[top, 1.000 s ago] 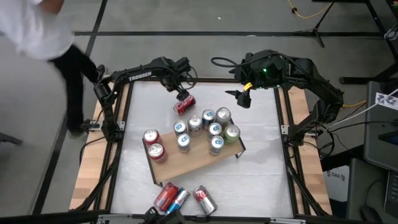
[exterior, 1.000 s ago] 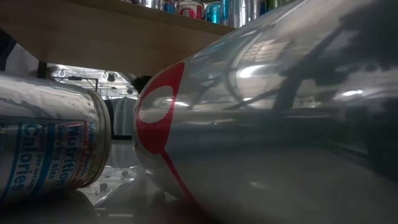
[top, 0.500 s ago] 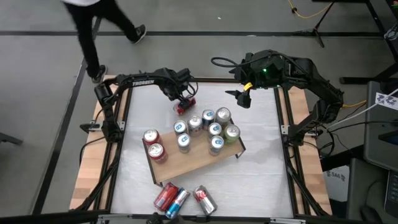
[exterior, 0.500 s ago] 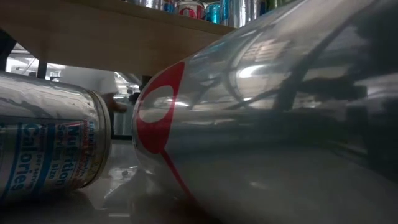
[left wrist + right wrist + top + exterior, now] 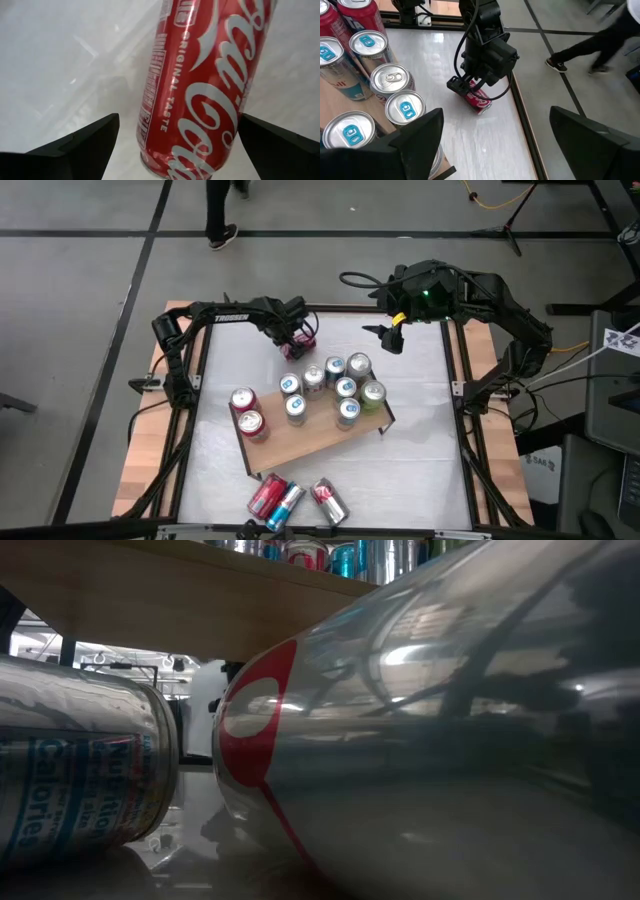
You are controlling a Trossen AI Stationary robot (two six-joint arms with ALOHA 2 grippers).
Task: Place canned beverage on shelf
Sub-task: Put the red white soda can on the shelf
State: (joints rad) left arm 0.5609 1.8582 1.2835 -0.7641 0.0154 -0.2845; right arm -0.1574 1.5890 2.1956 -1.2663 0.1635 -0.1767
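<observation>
Left gripper [image 5: 300, 340] is down at the far side of the white tabletop with black rim [image 5: 420, 450], fingers spread wide on either side of a red Coca-Cola can [image 5: 303, 343] lying on its side. In the left wrist view the 2 dark fingertips [image 5: 80, 145] sit clear of the can's sides with the red can [image 5: 200, 85] between them; no clamp visible, can rests on the table. Right wrist view shows the same: left gripper [image 5: 470, 90] straddling the lying red can [image 5: 479, 100], just beyond the shelf's far edge.

Right gripper [image 5: 385, 335] hangs above the table's far right part, fingers well apart, holding nothing.

Light-brown wooden shelf board with thin black frame [image 5: 310, 440] sits mid-table, angled. On it stand 10 upright cans: 2 red-topped ones [image 5: 245, 412] at its left end, 8 silver, blue and green ones [image 5: 335, 388] clustered toward its right end.

3 more cans lie on the table at the near edge: a red can [image 5: 265, 495], a silver-blue can [image 5: 287, 502], and a silver-red can [image 5: 328, 500]. Low view is filled by the silver-red can [image 5: 420, 740] up close, the silver-blue one [image 5: 80, 770] beside it, the shelf's underside [image 5: 200, 600] above.

A person's legs [image 5: 220, 210] are on the floor beyond the table.
</observation>
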